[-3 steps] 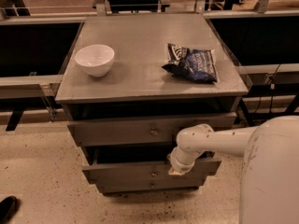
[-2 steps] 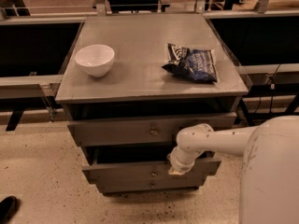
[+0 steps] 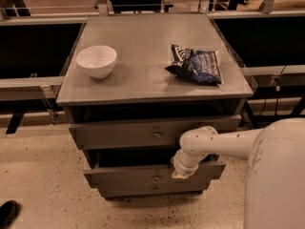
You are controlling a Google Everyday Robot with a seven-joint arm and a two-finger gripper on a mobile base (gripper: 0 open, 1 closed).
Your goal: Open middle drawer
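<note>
The pincer [image 3: 181,174], at the end of the white robot arm [image 3: 219,142], is sitting at the top edge of the grey wooden middle drawer [image 3: 128,174], right of its small round brass-coloured knob [image 3: 156,177]; whether it is clenched or released cannot be told. That drawer is standing partly out, below the wider grey top drawer [image 3: 119,135]. On the grey counter [image 3: 143,42], a round white bowl [image 3: 96,60] and a dark blue snack bag [image 3: 195,65] are lying well apart.
</note>
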